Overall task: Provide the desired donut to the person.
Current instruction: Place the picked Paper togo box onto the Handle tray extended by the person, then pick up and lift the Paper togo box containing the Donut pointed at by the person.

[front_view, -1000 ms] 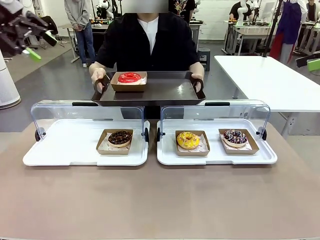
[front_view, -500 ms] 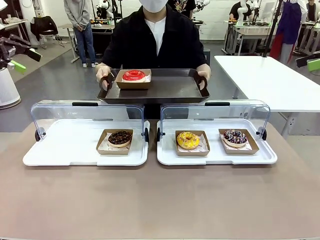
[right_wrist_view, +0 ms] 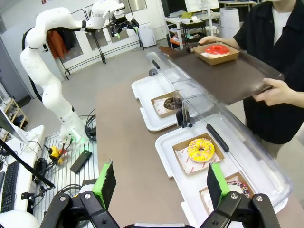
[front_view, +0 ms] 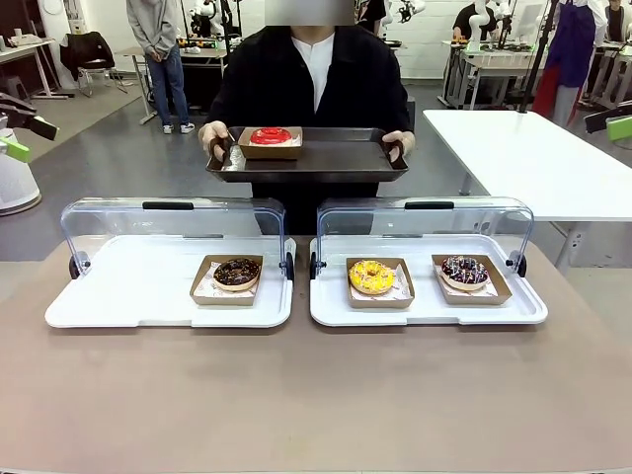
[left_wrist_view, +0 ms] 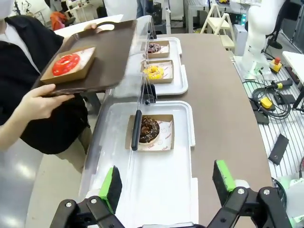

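The person (front_view: 311, 79) stands across the table and holds a dark tray (front_view: 341, 158) by both handles. On it lies a red donut (front_view: 271, 136) in a cardboard box. A chocolate donut (front_view: 237, 272) sits on the left white tray (front_view: 118, 296). A yellow donut (front_view: 371, 276) and a dark sprinkled donut (front_view: 464, 269) sit on the right white tray (front_view: 425, 311). My left gripper (front_view: 28, 136) hangs open at the far left edge, high up and left of the left white tray. My right gripper (front_view: 614, 122) is open at the right edge, high up and right of the right white tray.
Both clear lids (front_view: 173, 225) (front_view: 425, 222) stand raised along the trays' far side. The brown tabletop (front_view: 316, 395) in front is bare. A white table (front_view: 533, 148) stands at the back right. Another person in a grey hoodie (front_view: 158, 30) stands far behind.
The person has drawn the dark tray with the red donut back and higher, away from the table. My left gripper has slid down and left toward the picture's edge.
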Available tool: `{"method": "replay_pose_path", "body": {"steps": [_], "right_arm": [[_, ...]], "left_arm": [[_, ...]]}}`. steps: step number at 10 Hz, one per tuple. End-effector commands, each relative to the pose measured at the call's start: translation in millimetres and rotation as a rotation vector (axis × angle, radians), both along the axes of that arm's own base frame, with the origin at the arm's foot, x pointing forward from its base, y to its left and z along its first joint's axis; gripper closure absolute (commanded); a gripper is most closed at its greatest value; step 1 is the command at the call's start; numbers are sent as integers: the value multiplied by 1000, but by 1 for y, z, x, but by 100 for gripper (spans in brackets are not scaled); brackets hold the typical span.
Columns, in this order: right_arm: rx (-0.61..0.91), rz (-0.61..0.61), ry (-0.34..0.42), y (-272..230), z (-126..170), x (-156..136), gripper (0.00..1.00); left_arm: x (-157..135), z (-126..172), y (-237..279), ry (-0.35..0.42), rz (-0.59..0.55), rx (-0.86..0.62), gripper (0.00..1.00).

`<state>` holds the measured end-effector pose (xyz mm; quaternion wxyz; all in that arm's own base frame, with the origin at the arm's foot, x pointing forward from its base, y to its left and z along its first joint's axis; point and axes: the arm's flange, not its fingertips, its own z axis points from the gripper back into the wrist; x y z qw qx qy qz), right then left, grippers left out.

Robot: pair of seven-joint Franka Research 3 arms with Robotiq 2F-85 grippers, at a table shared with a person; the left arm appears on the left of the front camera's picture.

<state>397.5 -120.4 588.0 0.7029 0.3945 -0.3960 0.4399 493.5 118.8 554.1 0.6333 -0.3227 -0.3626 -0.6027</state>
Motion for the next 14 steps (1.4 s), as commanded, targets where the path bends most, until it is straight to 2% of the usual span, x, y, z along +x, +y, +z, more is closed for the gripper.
{"method": "replay_pose_path", "body": {"steps": [1,4,7,8,14], "right_arm": [[10,8,-9,1,1,0,0],[10,8,-9,1,1,0,0],[10,8,-9,1,1,0,0],[10,8,-9,1,1,0,0],[10,8,-9,1,1,0,0]], "left_arm": [[-10,-11,-5,5,21,17,0],[-13,-19,-6,7,42,38,0],[-17,-20,-11,-60,46,127,0],[-7,-18,-2,6,44,44,0],[-7,-18,-2,6,44,44,0]]}}
